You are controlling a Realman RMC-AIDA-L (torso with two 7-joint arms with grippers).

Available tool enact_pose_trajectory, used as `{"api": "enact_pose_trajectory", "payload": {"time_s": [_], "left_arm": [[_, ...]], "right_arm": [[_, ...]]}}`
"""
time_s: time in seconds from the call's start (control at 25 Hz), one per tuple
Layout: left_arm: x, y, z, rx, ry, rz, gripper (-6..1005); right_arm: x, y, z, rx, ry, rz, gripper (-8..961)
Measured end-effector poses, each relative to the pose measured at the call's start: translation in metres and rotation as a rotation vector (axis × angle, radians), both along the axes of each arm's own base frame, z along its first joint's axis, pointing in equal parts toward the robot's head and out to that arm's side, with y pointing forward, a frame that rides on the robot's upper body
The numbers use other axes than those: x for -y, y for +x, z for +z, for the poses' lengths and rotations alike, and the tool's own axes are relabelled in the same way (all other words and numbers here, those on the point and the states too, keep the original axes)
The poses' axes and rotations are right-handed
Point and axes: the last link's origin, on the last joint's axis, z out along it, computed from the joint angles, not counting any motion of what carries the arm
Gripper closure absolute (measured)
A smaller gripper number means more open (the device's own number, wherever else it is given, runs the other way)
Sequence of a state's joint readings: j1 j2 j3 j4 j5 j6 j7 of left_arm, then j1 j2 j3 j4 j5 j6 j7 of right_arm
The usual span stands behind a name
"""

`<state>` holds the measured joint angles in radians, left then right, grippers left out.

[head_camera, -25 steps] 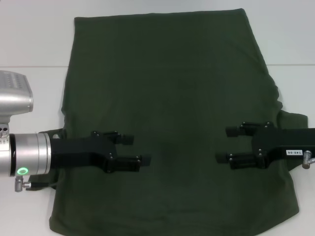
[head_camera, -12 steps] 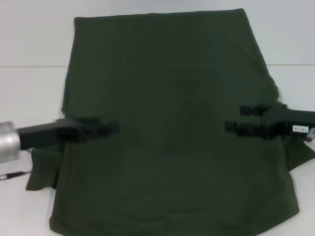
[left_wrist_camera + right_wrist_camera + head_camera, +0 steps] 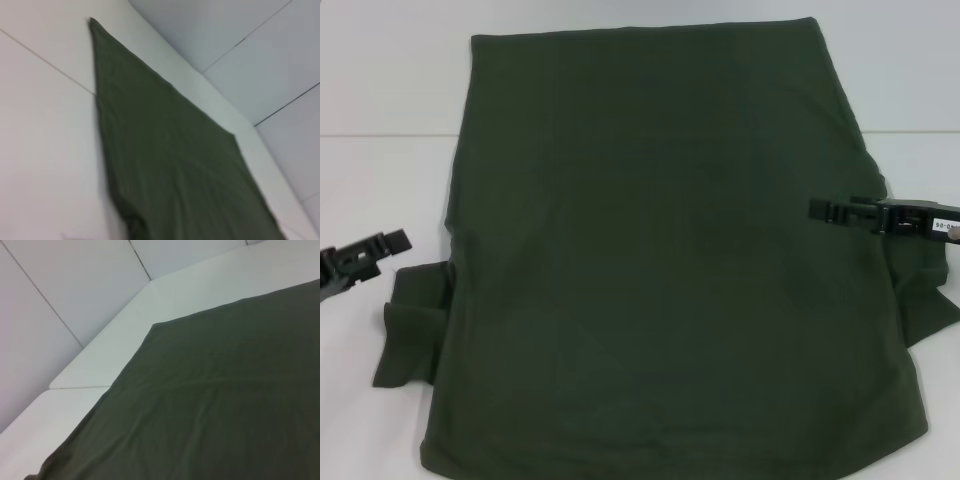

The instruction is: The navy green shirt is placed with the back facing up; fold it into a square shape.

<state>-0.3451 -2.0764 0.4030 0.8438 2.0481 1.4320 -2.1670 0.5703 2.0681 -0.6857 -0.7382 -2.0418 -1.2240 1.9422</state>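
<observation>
The navy green shirt [image 3: 660, 250] lies flat on the white table [image 3: 390, 90], plain side up, with no lettering showing. Its sides are folded in, and a sleeve pokes out at the left [image 3: 410, 335] and at the right [image 3: 932, 300]. My left gripper [image 3: 365, 262] is off the shirt's left edge over bare table, open and empty. My right gripper [image 3: 835, 211] hovers over the shirt's right edge, seen edge-on. The shirt also shows in the left wrist view [image 3: 175, 165] and the right wrist view [image 3: 225, 405].
White table seams run at the left [image 3: 380, 136] and at the right [image 3: 910, 132]. Bare table lies on both sides of the shirt and behind it. The shirt's near hem reaches the bottom edge of the head view.
Both grippers have drawn outward from the shirt's middle. The left one moved off the cloth to the left, the right one to the right edge and farther back. The shirt stayed in place.
</observation>
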Motion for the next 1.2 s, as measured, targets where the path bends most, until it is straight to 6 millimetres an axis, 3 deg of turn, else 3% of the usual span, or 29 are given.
{"api": "enact_pose_trajectory", "payload": {"time_s": [0.44, 1.2], "left_arm": [[0.009, -0.027, -0.034, -0.117, 0.029, 0.026, 125], [0.018, -0.030, -0.049, -0.100, -0.011, 0.041, 126]], "right_arm": [[-0.005, -0.004, -0.004, 0.006, 0.007, 0.017, 38], [0.000, -0.001, -0.004, -0.008, -0.002, 0.013, 39]]}}
